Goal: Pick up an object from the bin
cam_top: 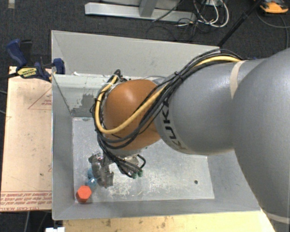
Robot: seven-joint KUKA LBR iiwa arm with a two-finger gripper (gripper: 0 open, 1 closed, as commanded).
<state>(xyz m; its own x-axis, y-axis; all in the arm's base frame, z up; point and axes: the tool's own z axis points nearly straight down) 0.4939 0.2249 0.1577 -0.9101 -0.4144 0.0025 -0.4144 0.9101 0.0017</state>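
So the gripper is down low in the bin, in the corner at the lower left of the camera view. It hangs off that orange wrist cover with the cables looped round it. Honestly, I can't tell whether it's open or closed from this angle, the wrist hides too much. There are two candidates down there. A small blue thing sits just beside the gripper on the view's left, touching or nearly so. A little red-orange block sits nearer the front wall, close by but apart from the gripper. My guess is the blue bit is the target, since it's right at the tip, but I can't see anything actually held. For this step I'd get the gripper centred over the piece before closing, because something that small probably gets nudged sideways easily and skids on the metal floor. Also watch the sloped side wall, it comes in close there. So go straight down and lift straight up, not at an angle.
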